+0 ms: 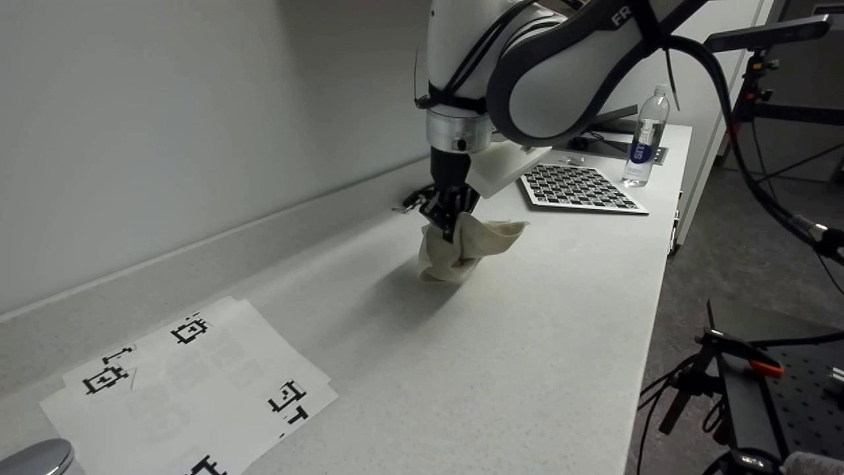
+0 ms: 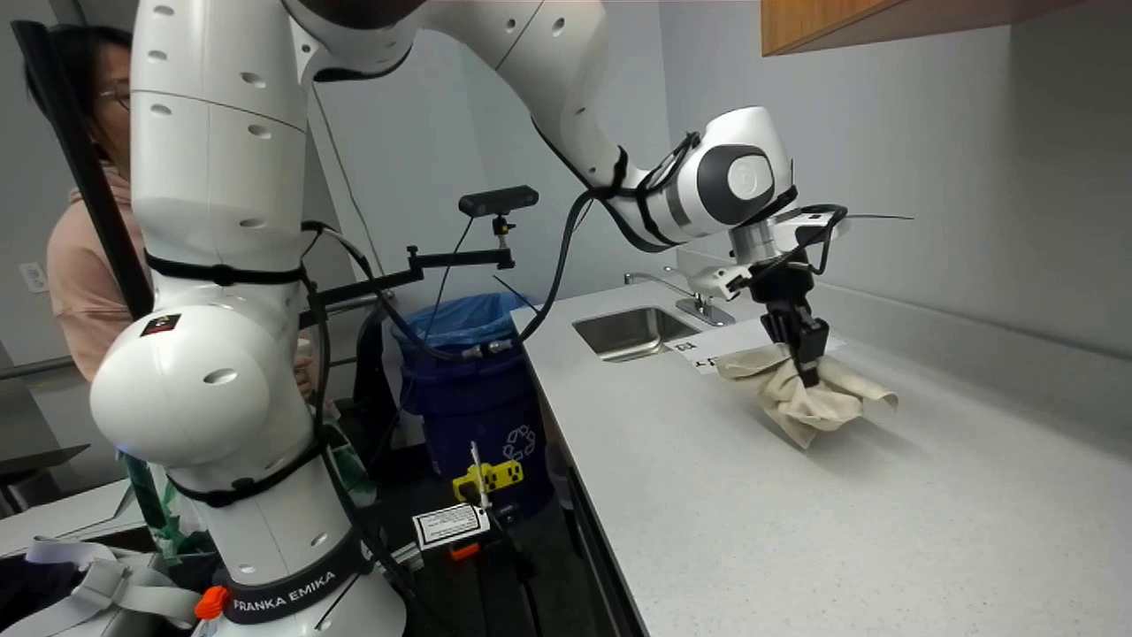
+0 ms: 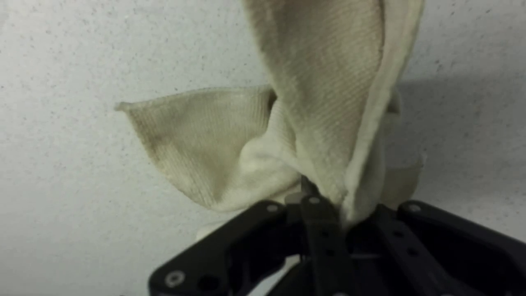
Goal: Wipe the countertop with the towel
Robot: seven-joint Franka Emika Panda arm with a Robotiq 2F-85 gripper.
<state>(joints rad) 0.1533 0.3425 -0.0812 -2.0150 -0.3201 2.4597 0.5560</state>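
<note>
A cream towel (image 1: 438,264) hangs bunched from my gripper (image 1: 450,231) over the white speckled countertop (image 1: 527,349). In an exterior view the towel (image 2: 818,409) spreads in folds on both sides of the black fingers (image 2: 806,379), and a shadow lies beside it on the countertop (image 2: 796,540). In the wrist view the gripper (image 3: 345,205) is shut on the towel (image 3: 324,82). One fold stands up between the fingers and a corner spreads to the left. The fingertips are hidden in the cloth. I cannot tell whether the towel's lowest part touches the countertop.
Marker-printed paper sheets (image 1: 198,396) lie on the countertop. A checkered board (image 1: 580,188) and an upright water bottle (image 1: 646,142) stand at its far end. A sink (image 2: 632,334) with a faucet (image 2: 703,308) is at the other end. A wall (image 1: 165,132) runs along the back.
</note>
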